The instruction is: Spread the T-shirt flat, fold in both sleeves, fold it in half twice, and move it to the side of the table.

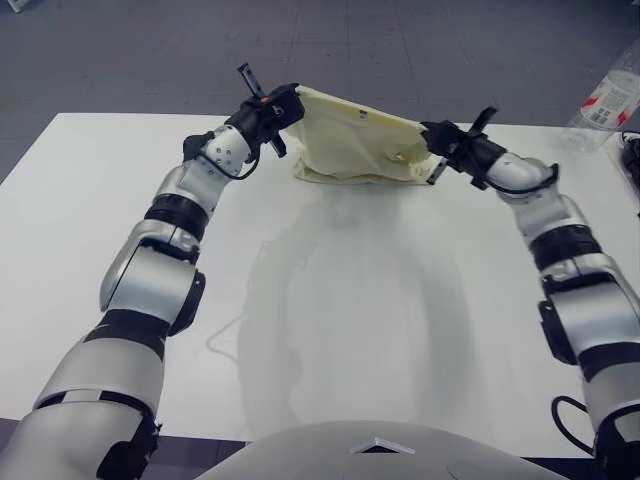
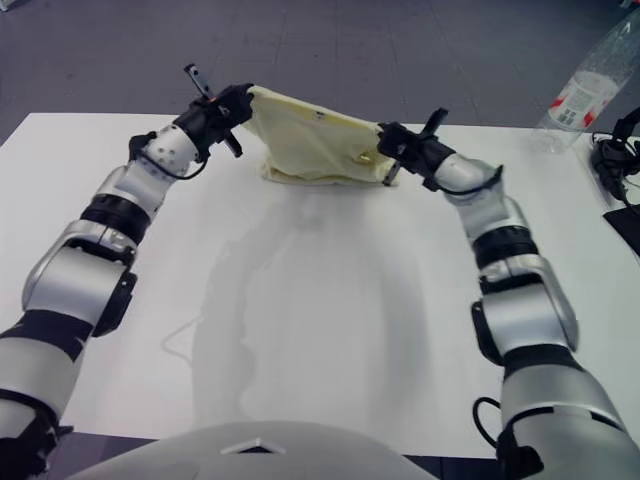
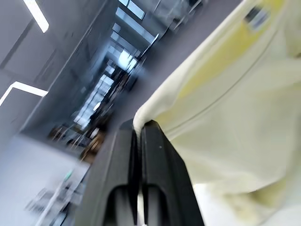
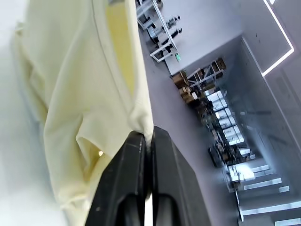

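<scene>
Hanging near the far edge of the white table [image 1: 350, 330], the pale yellow T-shirt [image 1: 350, 140] was stretched between both claws, its top hem taut and sloping down toward the right side. Its lower part lay bunched on the surface. The left gripper [image 1: 285, 102] was pinched tight on the shirt's upper left corner, raised above the table. The right gripper [image 1: 434, 140] was clamped on the opposite corner, held lower. A clear plastic bottle [image 1: 610, 95] stood by the far right corner, well apart from the shirt.

A clear plastic bottle [image 2: 590, 85] stands near black cables [image 2: 612, 158], far right.
</scene>
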Robot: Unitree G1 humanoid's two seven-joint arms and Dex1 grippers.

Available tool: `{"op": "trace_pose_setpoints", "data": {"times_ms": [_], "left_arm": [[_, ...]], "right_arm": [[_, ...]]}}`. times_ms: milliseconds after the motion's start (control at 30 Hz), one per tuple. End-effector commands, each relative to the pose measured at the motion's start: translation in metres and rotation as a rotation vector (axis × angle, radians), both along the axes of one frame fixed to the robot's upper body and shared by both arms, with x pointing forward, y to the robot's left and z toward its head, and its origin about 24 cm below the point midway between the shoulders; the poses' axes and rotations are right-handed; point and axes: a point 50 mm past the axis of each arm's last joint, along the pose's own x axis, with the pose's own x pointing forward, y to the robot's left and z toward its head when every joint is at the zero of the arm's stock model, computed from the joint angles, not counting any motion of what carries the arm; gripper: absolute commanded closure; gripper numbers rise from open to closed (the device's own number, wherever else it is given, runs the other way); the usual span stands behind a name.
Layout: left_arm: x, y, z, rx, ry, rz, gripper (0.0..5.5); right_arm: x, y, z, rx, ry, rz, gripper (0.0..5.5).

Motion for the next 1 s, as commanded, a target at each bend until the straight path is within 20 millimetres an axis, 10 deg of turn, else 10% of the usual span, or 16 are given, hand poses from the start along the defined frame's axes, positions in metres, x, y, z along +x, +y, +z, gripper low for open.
{"op": "trace_pose_setpoints", "data": {"times_ms": [33,167,300,567,1000], "left_arm": [[-0.129,0.055,-0.058,0.433,0.348,-0.456,5.5],[-0.223,0.081,-0.111,0.604,0.716,-0.538,5.5],[-0.27,0.076,-0.115,0.592,0.839,-0.603,5.5],[-0.291,0.07,-0.101,0.619,0.876,-0.6,5.5],[-0.286,0.059,-0.099,0.599,0.826,-0.515,5.5]], "right_arm": [[-0.119,-0.033,-0.012,-0.363,0.353,0.256,5.47],[-0.194,-0.025,-0.058,-0.455,0.652,0.356,5.47],[-0.237,-0.013,-0.074,-0.476,0.808,0.43,5.47],[-0.269,0.0,-0.065,-0.458,0.877,0.411,5.47],[-0.263,0.002,-0.062,-0.455,0.834,0.377,5.47]]}}
